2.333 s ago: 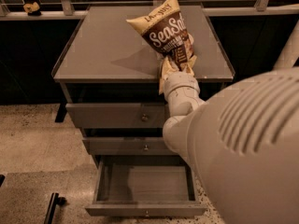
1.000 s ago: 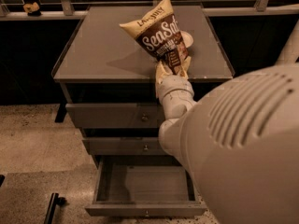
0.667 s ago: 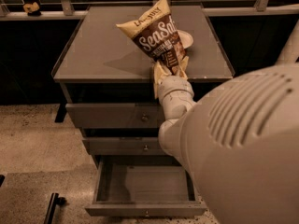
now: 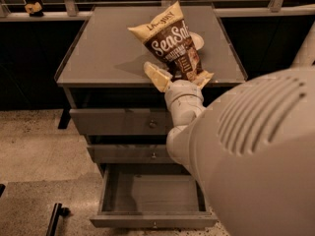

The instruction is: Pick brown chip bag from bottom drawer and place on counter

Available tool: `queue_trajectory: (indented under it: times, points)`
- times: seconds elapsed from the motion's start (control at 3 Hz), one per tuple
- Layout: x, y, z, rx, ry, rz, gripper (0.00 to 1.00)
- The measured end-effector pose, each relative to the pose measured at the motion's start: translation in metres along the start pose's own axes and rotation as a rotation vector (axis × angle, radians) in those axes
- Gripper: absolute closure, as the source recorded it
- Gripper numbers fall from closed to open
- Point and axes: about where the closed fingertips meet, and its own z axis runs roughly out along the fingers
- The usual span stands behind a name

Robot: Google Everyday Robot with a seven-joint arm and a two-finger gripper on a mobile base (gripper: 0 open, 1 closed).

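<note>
Leftward and further tipped compared with two seconds ago, the brown chip bag (image 4: 172, 39) now leans its cream top band toward the upper left of the frame. The tool (image 4: 174, 58) sits just above centre frame, over the front edge of the surface (image 4: 103, 53), and is open at the bag: one cream finger (image 4: 156, 75) shows at the bag's lower left and a pale tip peeks out behind its upper right side. The bag's lower band hangs at the surface's front rim, just above the tool's wrist. The single white arm (image 4: 256, 156) fills the lower right of the frame.

The surface is flat, grey and slightly glossy, with a thin rim, and carries the bag's shadow. Below it are three drawers: two upper drawers (image 4: 118, 122) closed, and the bottom drawer (image 4: 147, 193) pulled out at the bottom centre. Speckled floor (image 4: 29, 151) lies at the left, and a rail (image 4: 59, 14) crosses the dark top of the frame.
</note>
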Motion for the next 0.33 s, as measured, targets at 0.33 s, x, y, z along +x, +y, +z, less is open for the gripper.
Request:
queue_trajectory:
  times: [0.33]
  points:
    - [0.0, 0.0, 0.0, 0.0, 0.0, 0.0, 0.0]
